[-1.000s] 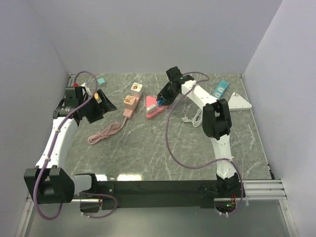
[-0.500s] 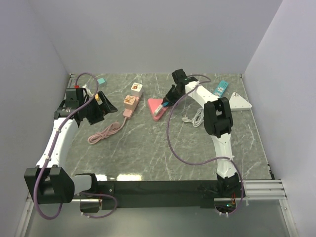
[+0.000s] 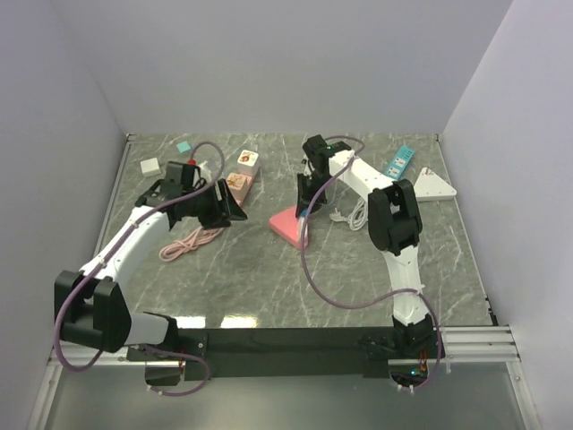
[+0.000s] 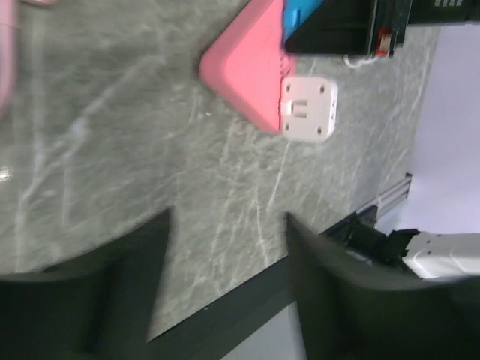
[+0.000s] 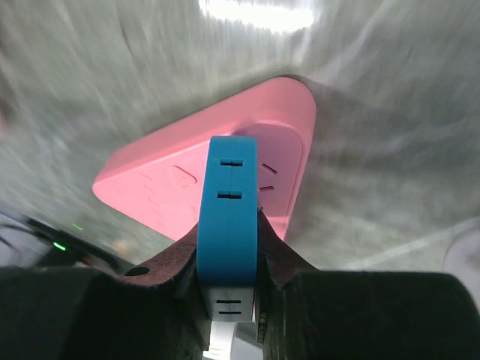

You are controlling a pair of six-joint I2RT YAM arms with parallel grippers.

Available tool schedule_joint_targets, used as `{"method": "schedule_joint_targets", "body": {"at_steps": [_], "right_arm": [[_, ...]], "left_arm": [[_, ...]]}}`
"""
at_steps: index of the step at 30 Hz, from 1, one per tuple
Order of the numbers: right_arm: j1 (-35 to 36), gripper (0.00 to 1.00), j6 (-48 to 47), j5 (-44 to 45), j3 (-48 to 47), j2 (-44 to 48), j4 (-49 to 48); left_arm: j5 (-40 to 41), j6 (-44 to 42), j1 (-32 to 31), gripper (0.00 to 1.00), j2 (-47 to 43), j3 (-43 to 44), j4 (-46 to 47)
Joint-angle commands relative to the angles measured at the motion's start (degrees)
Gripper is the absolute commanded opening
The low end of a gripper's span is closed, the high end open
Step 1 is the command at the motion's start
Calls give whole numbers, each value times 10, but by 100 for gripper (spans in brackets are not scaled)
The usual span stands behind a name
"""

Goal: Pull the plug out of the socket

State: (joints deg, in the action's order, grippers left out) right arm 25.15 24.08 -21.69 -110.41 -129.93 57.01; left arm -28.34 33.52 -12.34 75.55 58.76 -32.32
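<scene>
**Right gripper clamped on the blue plug, which is seated in the pink socket**

The grey marbled table (image 3: 269,278) carries everything. The left arm (image 3: 134,246) reaches in from the left and the right arm (image 3: 394,224) bends over the middle.

The pink triangular plastic socket block (image 3: 288,226) lies near the table's centre, between the two grippers. Whether it sits flat on the table cannot be told.

The right gripper (image 5: 229,225) stands directly over the block. Its fingers are closed tight on the two flat sides of the blue rectangular plug (image 5: 229,187), which stands upright in the block's top face.

The left gripper (image 3: 231,208) hangs just left of the block and apart from it. Its fingers (image 4: 127,285) are spread wide with only bare table between them, holding nothing.

In the left wrist view, a small white square adapter (image 4: 307,109) sits against one side of the pink block.

Behind the left gripper lies a pale pink power strip (image 3: 240,182) with its coiled pink cable (image 3: 183,242). At the far right are a white triangular socket block (image 3: 434,185) and a slim blue power strip (image 3: 400,161). A loose white cable (image 3: 345,215) lies beside the right arm.
</scene>
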Motion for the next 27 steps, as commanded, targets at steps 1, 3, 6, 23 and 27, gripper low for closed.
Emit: {"method": "schedule_joint_targets", "body": {"at_steps": [1, 3, 6, 23, 27], "right_arm": [[29, 0, -73, 1, 66, 69, 29], [41, 0, -68, -5, 107, 86, 14], [71, 0, -44, -7, 143, 99, -22], [126, 92, 31, 88, 151, 139, -77], [125, 95, 47, 114, 164, 159, -88]], "left_arm": [[-15, 18, -34, 57, 20, -12, 66], [-7, 20, -63, 49, 44, -14, 81], [23, 10, -97, 34, 76, -17, 101], [58, 17, -175, 0, 136, -42, 152], [63, 29, -183, 0, 139, -50, 165]]}}
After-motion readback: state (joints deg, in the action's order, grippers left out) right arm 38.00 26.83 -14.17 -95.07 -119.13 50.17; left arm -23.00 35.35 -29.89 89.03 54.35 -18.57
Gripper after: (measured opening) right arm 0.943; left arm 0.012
